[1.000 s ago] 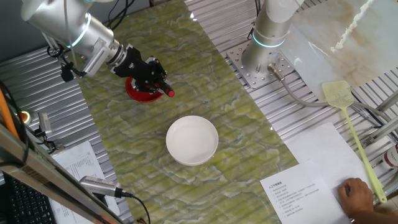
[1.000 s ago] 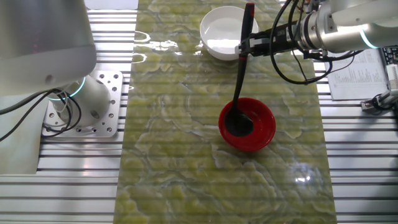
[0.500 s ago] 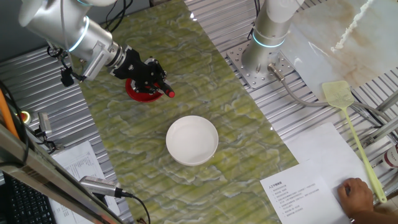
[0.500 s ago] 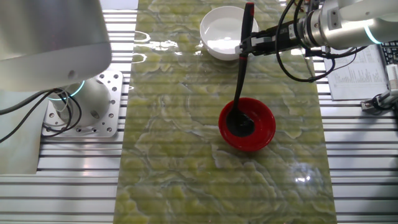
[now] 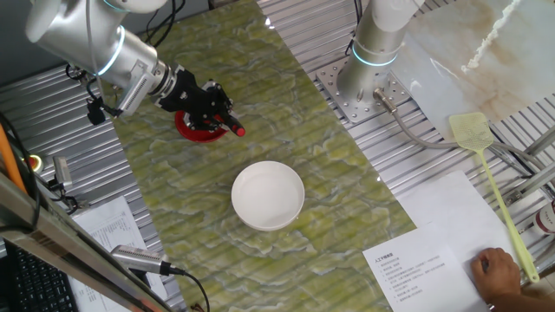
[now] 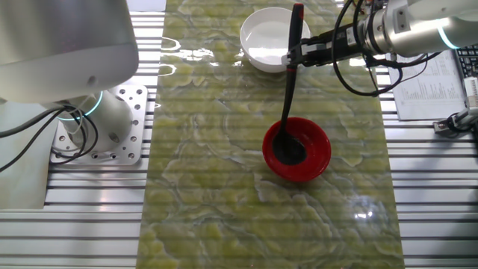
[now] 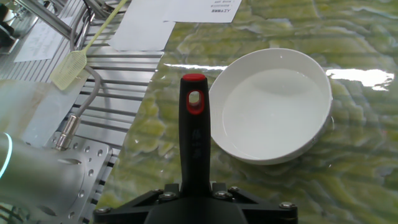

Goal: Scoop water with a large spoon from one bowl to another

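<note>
Little has changed: your pincer point(image 6: 293, 57) still grips the ladle point(image 6: 287, 112), its head down in the red bowl point(image 6: 317, 153), scooping not lifted yet.

Desk point(image 6: 209, 187): green-yellow marbled pattern w/ pale veins, ribbed grey metal either side. Red bowl point(image 6: 314, 153), dark inside. White bowl point(image 7: 273, 106), plain. Large spoon point(image 6: 288, 90): black head & handle, red tip w/ hole. Pincer point(image 6: 299, 56): black. Arm: silver-grey w/ cyan ring. Fly swatter point(image 5: 486, 165): yellow-green. Paper sheets point(image 5: 416, 269): white w/ black print.
</note>
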{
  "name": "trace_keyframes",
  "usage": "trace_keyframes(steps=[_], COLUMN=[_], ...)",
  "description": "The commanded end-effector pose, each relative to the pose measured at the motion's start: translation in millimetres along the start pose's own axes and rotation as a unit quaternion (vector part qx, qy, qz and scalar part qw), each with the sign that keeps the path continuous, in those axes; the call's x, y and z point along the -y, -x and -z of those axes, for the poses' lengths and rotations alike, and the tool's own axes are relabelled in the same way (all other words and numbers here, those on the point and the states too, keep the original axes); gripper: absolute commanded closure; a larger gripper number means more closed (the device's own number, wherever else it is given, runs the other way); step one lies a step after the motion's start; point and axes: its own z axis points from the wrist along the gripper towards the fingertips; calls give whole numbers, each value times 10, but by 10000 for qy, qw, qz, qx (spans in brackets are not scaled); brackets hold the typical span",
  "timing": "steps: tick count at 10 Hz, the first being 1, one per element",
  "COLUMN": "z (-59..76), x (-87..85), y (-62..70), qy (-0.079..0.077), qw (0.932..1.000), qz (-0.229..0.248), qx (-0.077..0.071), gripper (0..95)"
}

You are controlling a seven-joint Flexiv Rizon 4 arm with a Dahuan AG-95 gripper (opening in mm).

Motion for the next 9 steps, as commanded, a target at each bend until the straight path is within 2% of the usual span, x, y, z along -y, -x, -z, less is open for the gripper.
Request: trace_keyframes(steps=[1, 9], z=[-1, -5], x=[5, 9], y=[2, -2], qy=[17, 174], qw=[10000, 9998], qz=[12, 39], qx=[-12, -66], gripper=[950, 950])
